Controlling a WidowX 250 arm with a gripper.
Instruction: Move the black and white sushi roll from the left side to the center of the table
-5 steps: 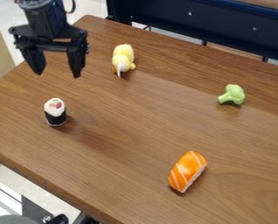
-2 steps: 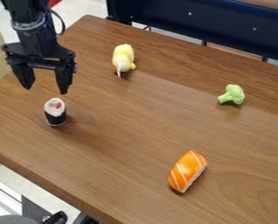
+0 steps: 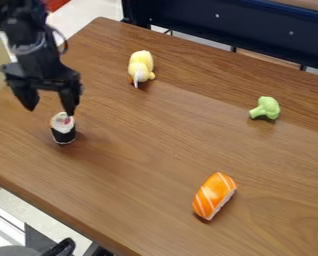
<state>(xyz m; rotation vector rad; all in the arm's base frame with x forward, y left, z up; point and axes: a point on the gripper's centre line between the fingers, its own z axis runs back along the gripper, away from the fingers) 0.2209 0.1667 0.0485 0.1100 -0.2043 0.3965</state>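
Above the wooden table [image 3: 141, 165], the spread end effector [image 3: 50, 111] has descended nearer the sushi roll [image 3: 63, 129].

Black robot arm [image 3: 31, 40], blurred, cut off at upper left; black two-finger gripper [image 3: 51, 110], blurred, one fingertip overlapping the top of a black-and-white toy sushi roll [image 3: 63, 133], contact indeterminable. Brown wood-grain table [image 3: 141, 165], cropped left, right and below; dark blue metal beam [image 3: 235, 29], cropped at right.

Your table [image 3: 141, 165] has a wood-grain top; on it you have a roll [image 3: 63, 131], a yellow plush [image 3: 141, 66], broccoli [image 3: 266, 108] and, nearer you, orange-topped sushi [image 3: 214, 195].
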